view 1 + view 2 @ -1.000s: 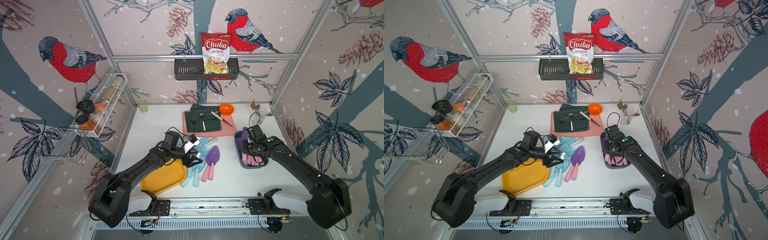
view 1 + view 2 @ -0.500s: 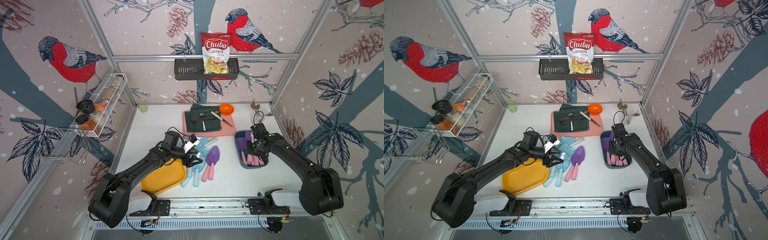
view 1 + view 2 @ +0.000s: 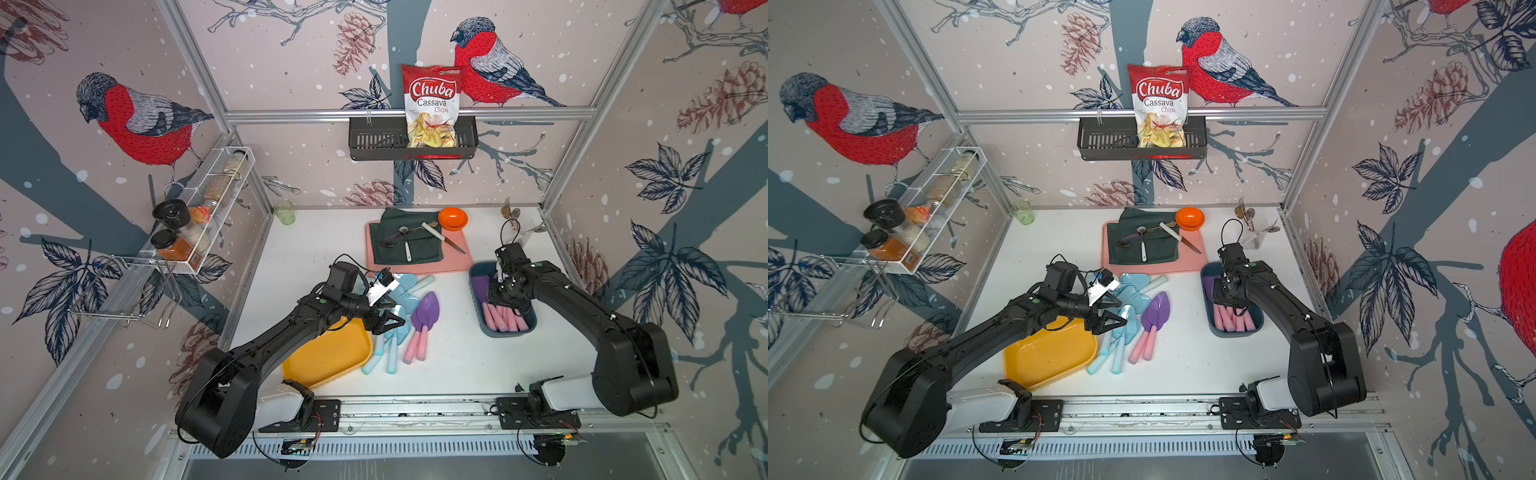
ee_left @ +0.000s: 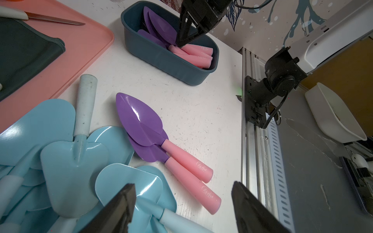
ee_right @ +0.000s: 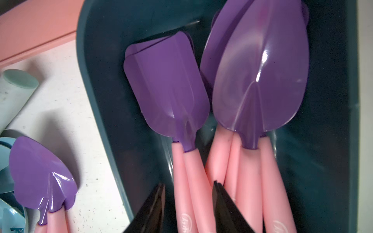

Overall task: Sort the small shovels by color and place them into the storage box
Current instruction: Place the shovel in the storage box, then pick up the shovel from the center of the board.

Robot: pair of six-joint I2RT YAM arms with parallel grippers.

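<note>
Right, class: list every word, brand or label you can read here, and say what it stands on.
"Chuba Cassava Chips": on the chip bag in the wall basket.
Small print at the bag's top: too small to read.
Script mark on the pink shovel handles: too blurred to read.

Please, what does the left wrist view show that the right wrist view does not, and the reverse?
Only the left wrist view: the knife on the pink tray, the open left gripper, and the right gripper seen from outside, its tips down in the storage box.
Only the right wrist view: one purple blade with a clear square shape in the box, and a pink handle between the right gripper's parted fingers.
Both: the storage box with purple-bladed shovels, two more on the table, the tray's edge, some light blue shovels.
</note>
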